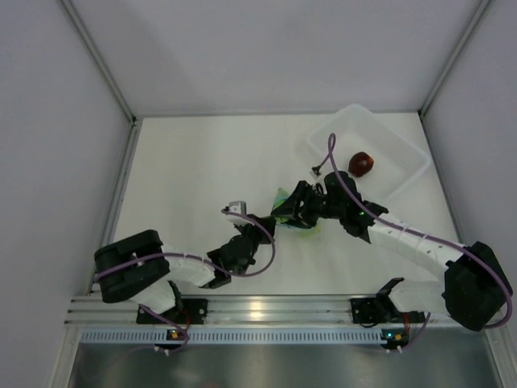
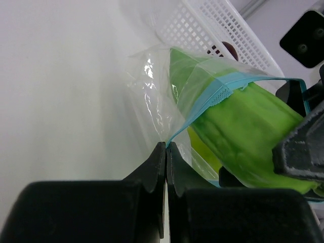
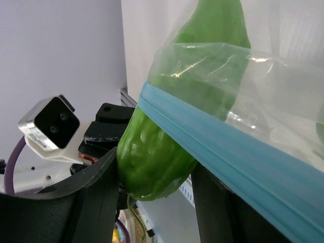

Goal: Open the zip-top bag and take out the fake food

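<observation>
Kim: Left claw (image 2: 166,152) had its fingers pressed fully together, pinching one edge of the zip-top bag (image 2: 152,96) right at their tips.
Raj: Right claw (image 3: 156,169)?
Kim: Partly open, clamped around the green fruit (image 3: 152,147). The blue zipper strip (image 3: 212,147) crossed the fruit just above the fingers, and the near end stuck out past it.
Raj: Anything else?
Kim: Bag spanned between both claws. Dark red fruit (image 1: 361,163) sat in the white tray (image 1: 388,141), beyond the right claw.

The elongated fruit (image 3: 152,157) lies partly in the zip-top bag (image 2: 152,96), a round fruit (image 1: 361,163) in the tray (image 1: 384,133) behind.
</observation>
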`<state>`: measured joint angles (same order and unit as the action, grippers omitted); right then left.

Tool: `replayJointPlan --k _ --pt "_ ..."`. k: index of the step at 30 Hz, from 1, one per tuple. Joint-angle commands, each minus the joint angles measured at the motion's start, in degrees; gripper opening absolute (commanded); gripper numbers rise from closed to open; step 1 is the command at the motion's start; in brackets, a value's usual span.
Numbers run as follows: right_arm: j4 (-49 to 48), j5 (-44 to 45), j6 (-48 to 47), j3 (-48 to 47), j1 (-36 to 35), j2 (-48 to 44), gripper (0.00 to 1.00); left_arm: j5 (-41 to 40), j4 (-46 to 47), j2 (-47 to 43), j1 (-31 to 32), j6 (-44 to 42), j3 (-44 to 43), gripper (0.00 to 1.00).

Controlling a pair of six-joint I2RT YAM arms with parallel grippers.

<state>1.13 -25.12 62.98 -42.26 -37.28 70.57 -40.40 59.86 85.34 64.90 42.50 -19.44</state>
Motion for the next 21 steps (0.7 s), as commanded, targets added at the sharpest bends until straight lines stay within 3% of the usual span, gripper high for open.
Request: replayJointPlan --k 1,9,21 --pt "-11.58 -6.33 1.88 0.07 0.63 -5.43 0.00 -10.13 -12.21 0.79 -0.66 1.01 -0.06 0.00" --pt "-5.44 -12.49 -4.08 -0.19 -0.78 -8.16 0.00 -8.65 -23.45 -4.74 -5.48 0.82 -4.99 0.00" --pt "3.70 -23.30 -16.29 -6.16 -0.87 -5.88 0.00 -3.19 -30.76 -12.48 -11.64 0.21 -6.31 0.00"
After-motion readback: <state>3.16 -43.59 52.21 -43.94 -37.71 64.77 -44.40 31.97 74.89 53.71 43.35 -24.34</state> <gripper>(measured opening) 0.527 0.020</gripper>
